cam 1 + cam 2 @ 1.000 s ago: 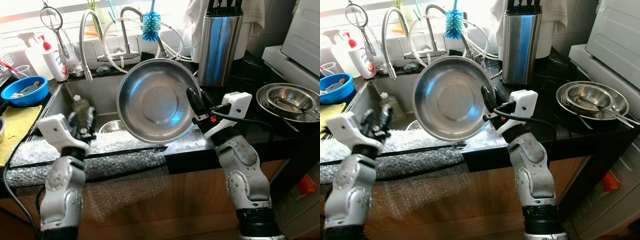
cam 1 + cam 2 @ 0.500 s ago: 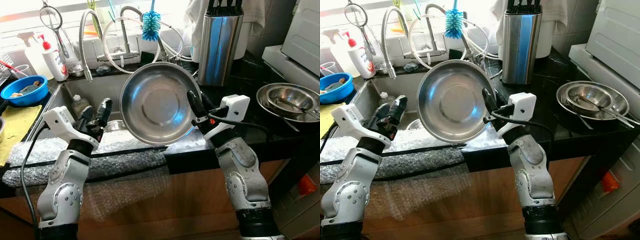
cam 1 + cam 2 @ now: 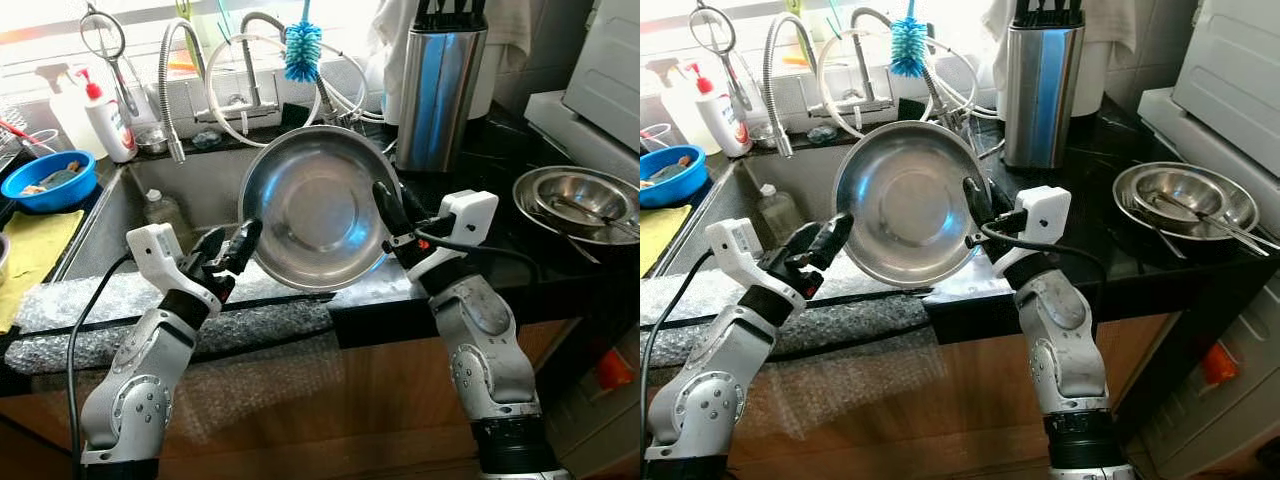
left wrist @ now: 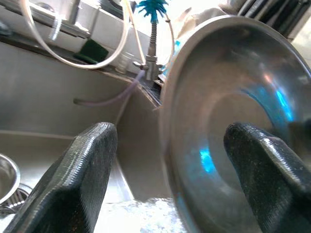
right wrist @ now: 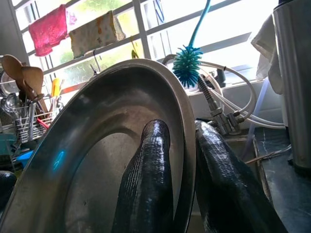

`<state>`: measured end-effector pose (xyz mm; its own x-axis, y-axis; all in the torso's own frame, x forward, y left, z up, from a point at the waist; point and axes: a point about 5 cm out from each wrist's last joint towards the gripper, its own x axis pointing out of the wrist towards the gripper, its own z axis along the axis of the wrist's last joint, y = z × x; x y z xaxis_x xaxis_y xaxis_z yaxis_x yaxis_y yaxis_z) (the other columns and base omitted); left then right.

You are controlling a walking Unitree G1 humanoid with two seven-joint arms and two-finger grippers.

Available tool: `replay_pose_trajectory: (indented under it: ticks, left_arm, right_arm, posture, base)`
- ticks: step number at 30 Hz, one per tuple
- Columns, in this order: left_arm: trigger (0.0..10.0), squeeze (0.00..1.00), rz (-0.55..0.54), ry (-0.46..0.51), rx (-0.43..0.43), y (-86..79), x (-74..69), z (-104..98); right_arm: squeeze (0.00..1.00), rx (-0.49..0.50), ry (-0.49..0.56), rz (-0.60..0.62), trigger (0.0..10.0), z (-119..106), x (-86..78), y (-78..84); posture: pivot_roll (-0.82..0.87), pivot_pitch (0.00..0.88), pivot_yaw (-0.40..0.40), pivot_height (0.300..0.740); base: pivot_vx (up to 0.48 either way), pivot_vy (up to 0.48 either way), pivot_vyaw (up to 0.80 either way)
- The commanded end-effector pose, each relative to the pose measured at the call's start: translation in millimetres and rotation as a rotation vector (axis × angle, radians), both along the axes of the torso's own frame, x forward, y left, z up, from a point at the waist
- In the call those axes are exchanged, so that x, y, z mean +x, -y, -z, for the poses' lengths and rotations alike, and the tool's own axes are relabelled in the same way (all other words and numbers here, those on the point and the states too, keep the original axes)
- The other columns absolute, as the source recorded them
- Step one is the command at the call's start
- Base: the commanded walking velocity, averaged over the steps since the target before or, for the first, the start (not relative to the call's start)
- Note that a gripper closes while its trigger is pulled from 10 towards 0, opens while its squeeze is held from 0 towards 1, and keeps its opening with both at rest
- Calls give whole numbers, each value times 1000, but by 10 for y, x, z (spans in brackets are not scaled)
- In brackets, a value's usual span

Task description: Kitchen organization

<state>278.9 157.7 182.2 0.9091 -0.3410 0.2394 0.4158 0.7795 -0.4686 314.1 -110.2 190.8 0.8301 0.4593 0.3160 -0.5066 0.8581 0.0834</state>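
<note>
A large steel bowl (image 3: 315, 205) is held upright on edge over the sink's front edge, its hollow facing me. My right gripper (image 3: 388, 212) is shut on the bowl's right rim; in the right wrist view one finger lies inside the bowl (image 5: 112, 160) and one behind. My left gripper (image 3: 232, 247) is open at the bowl's lower left rim, which passes between its spread fingers (image 4: 73, 179) in the left wrist view.
The sink (image 3: 190, 190) holds a bottle (image 3: 160, 212). A faucet with hoses (image 3: 235, 75) and a blue brush (image 3: 302, 50) stand behind. A knife block (image 3: 438, 85) and stacked steel bowls (image 3: 580, 205) are on the black counter at right. A blue bowl (image 3: 45, 180) is at left.
My left arm has swung to the right from the sink's front edge until its open fingers straddle the bowl's lower left rim. The bowl and right gripper have barely shifted.
</note>
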Motion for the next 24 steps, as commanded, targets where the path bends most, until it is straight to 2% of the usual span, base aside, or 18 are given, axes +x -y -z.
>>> replay_pose_trajectory:
  ticks: [1, 8, 11, 12, 13, 14, 15, 16, 17, 24]
  left_arm:
    - [10000, 0, 9, 13, 30, -5, -35, -36]
    - [10000, 0, 16, 8, 44, 16, -33, -20]
    - [9529, 0, 18, 6, 44, 22, -34, -14]
    - [7843, 0, 20, 4, 46, 26, -36, -3]
    - [7176, 0, 20, 3, 46, 25, -36, 0]
    - [7176, 0, 20, 3, 46, 25, -37, 2]
    - [627, 0, 19, 2, 46, 24, -37, 3]
    - [627, 0, 19, 2, 46, 24, -37, 3]
    - [0, 0, 18, 2, 45, 24, -37, 3]
    - [0, 0, 23, -2, 46, 36, -42, 22]
  right_arm:
    - [0, 8, 28, -33, 10000, -70, -2, -72]
    - [0, 17, 40, -48, 10000, -105, -6, -99]
    - [0, 17, 41, -49, 10000, -108, -5, -99]
    - [0, 17, 41, -53, 10000, -105, -6, -103]
    - [0, 16, 40, -55, 10000, -104, -6, -105]
    - [0, 15, 40, -56, 10000, -104, -6, -106]
    - [0, 15, 40, -56, 10000, -105, -7, -106]
    - [0, 15, 40, -56, 10000, -105, -7, -106]
    - [0, 15, 40, -56, 10000, -106, -7, -105]
    - [0, 19, 40, -58, 10000, -109, -7, -112]
  posture:
    - [-101, 0, 105, 740]
    - [-102, 0, 105, 740]
    - [-102, 0, 105, 740]
    - [-102, 0, 104, 740]
    - [-102, 0, 104, 740]
    - [-102, 0, 104, 740]
    - [-102, 0, 104, 740]
    - [-102, 0, 104, 740]
    - [-102, 0, 104, 740]
    - [-102, 0, 105, 740]
  base:
    - [0, 0, 0]
    - [0, 0, 0]
    - [0, 0, 0]
    - [0, 0, 0]
    - [0, 0, 0]
    - [0, 0, 0]
    - [0, 0, 0]
    - [0, 0, 0]
    - [0, 0, 0]
    - [0, 0, 0]
